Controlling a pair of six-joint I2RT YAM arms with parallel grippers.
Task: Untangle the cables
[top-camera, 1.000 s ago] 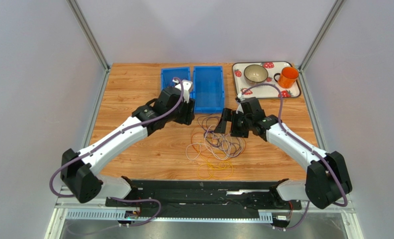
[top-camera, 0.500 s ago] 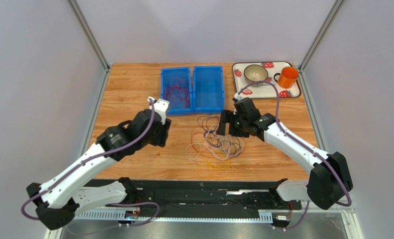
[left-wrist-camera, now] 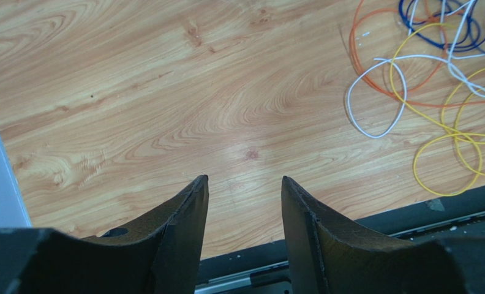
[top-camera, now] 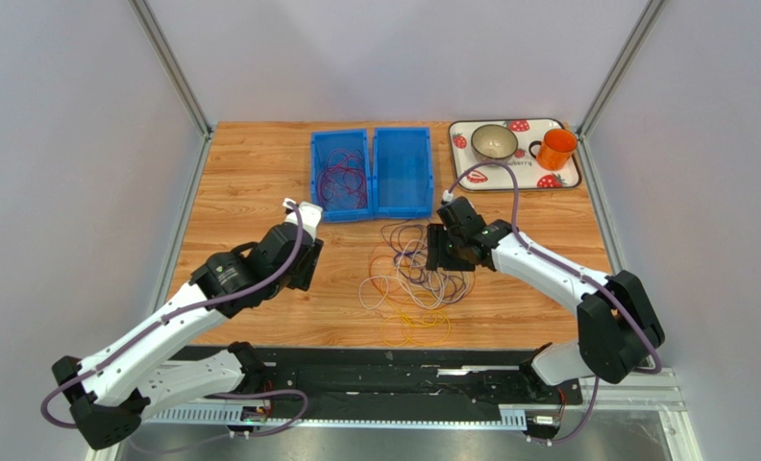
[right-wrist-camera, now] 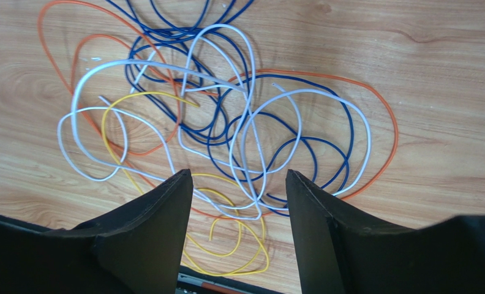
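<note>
A loose tangle of cables (top-camera: 418, 277) lies on the wooden table at centre. The right wrist view shows white (right-wrist-camera: 245, 135), blue (right-wrist-camera: 315, 153), orange (right-wrist-camera: 392, 122) and yellow (right-wrist-camera: 226, 251) loops crossing each other. A dark red cable (top-camera: 341, 178) lies coiled in the left blue bin (top-camera: 317, 154). My right gripper (top-camera: 440, 250) hangs just above the tangle's upper right part, open and empty (right-wrist-camera: 239, 174). My left gripper (top-camera: 303, 269) is open and empty (left-wrist-camera: 244, 179) over bare wood, left of the tangle (left-wrist-camera: 447, 37).
An empty blue bin (top-camera: 403, 171) stands beside the left one at the back. A strawberry-patterned tray (top-camera: 567, 178) at the back right carries a bowl (top-camera: 495, 141) and an orange mug (top-camera: 555, 149). A black rail (top-camera: 394, 360) runs along the near edge.
My left arm has drawn back from over the left bin toward the near left, leaving the dark red cable in the bin. My right gripper has shifted slightly over the tangle.
</note>
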